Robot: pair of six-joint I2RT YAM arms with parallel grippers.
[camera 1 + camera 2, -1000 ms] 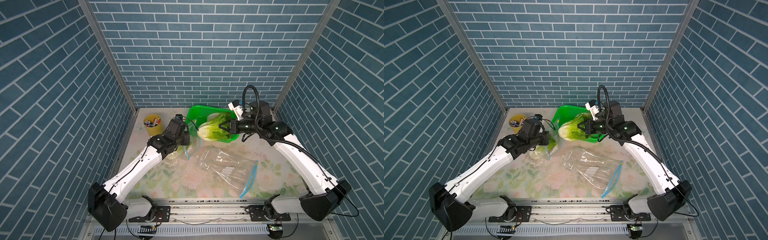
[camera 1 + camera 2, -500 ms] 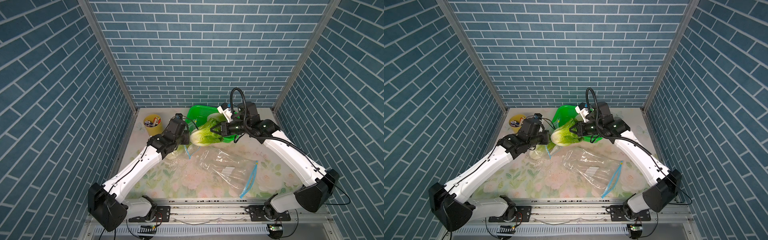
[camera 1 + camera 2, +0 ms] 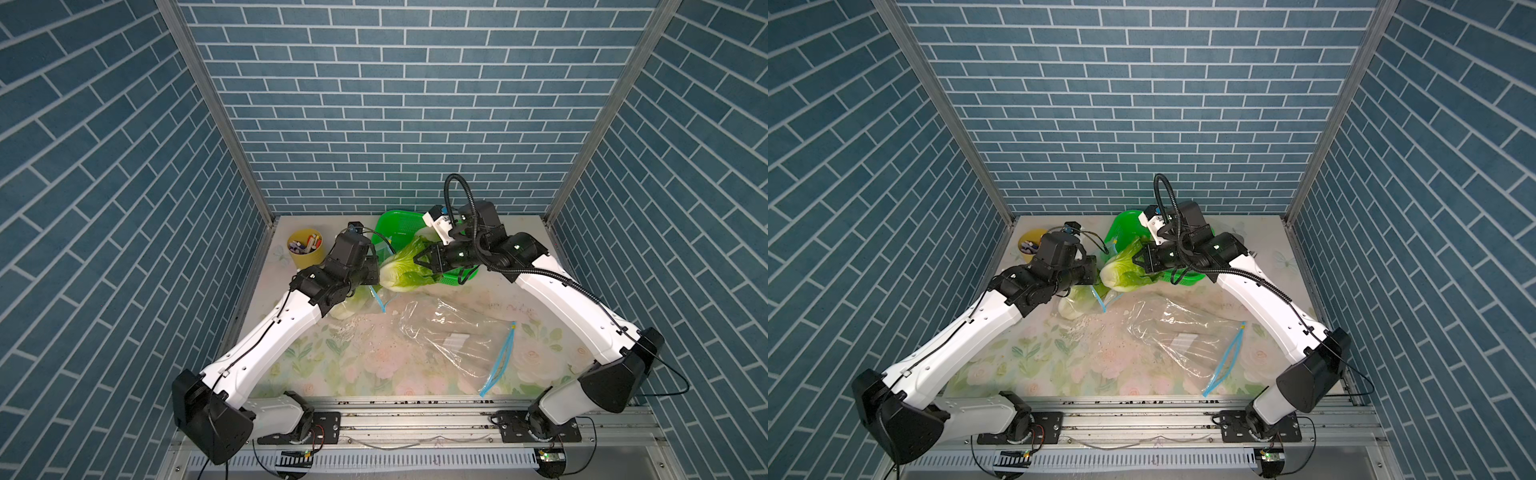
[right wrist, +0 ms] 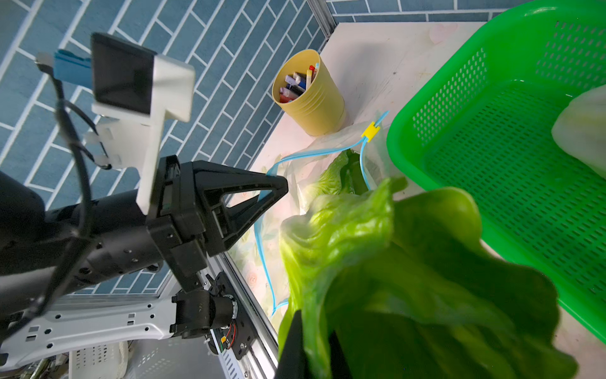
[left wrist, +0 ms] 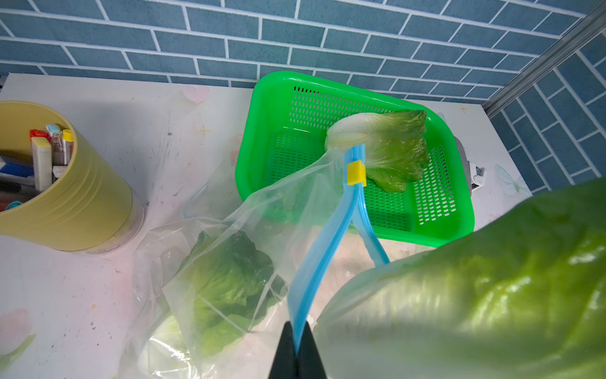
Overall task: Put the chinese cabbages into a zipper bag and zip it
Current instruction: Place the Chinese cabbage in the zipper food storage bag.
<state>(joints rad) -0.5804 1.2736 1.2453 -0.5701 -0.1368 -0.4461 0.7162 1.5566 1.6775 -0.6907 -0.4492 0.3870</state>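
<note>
1. Left gripper [image 5: 296,344] was pinched shut on the zipper bag [image 5: 282,210] at its blue rim.
2. Right gripper [image 3: 420,262] was clamped on the held cabbage [image 3: 399,272] by its soft leaves, beside the bag mouth.
3. Bagged cabbage [image 5: 226,288] lay inside; third cabbage [image 5: 383,144] lay in the basket [image 5: 328,87].
4. Leaves looked tear-prone; the firm white base would hold better.

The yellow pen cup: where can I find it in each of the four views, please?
In a top view: the yellow pen cup stands far back, left of the green basket.
In a top view: the cup is again left of the basket, partly hidden by the left arm.
Left wrist: the cup stands beside the zipper bag.
Right wrist: the cup stands beyond the bag's yellow slider.
Shared landmark: the green basket.
</note>
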